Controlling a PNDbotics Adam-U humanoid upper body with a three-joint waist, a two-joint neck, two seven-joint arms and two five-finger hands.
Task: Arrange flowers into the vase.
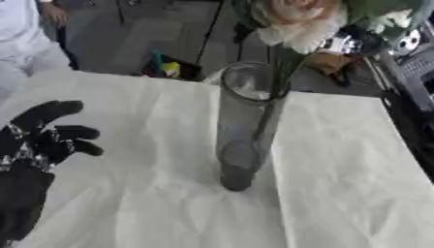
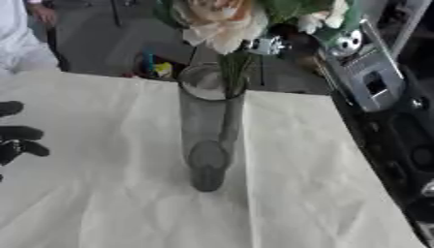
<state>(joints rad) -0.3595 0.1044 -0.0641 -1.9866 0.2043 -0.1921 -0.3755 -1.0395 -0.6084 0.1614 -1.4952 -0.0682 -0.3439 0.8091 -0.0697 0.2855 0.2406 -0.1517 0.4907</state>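
Left robot hand (image 1: 47,140) open, well apart from vase (image 1: 241,131).

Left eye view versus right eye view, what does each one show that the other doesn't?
Only the left eye view shows most of the left hand, with its palm and forearm, fingers relaxed, hovering above the cloth at the left edge. The right eye view catches just its fingertips. The right eye view shows more of the right arm, its silver and grey parts running down the right side. The right hand itself cannot be made out. Both show the clear vase upright on the white tablecloth, with the pale flowers above its mouth and stems inside it.
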